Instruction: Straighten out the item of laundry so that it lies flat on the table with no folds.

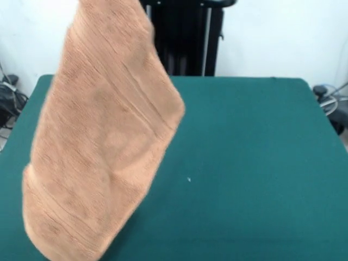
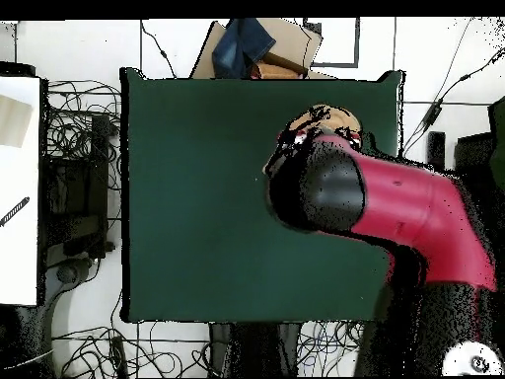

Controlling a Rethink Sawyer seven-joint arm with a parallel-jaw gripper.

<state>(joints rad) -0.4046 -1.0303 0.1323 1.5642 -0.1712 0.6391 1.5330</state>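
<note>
The orange-tan towel (image 1: 103, 141) hangs in the air over the left part of the green table (image 1: 261, 163). It runs from the picture's top edge down to the bottom left, loosely draped with a woven band showing. Its top end is out of the picture, where it is held up. The gripper itself is hidden: above the top edge in the front view, under the red and black arm (image 2: 395, 207) in the overhead view. There only a bit of towel (image 2: 333, 116) peeks out past the arm's black end, over the table (image 2: 197, 197).
The black pedestal (image 1: 187, 38) stands behind the table's far edge. In the overhead view a cardboard box with blue cloth (image 2: 261, 49) lies beyond one table edge. Tangled cables (image 2: 84, 138) and a white surface (image 2: 20, 178) lie beside another.
</note>
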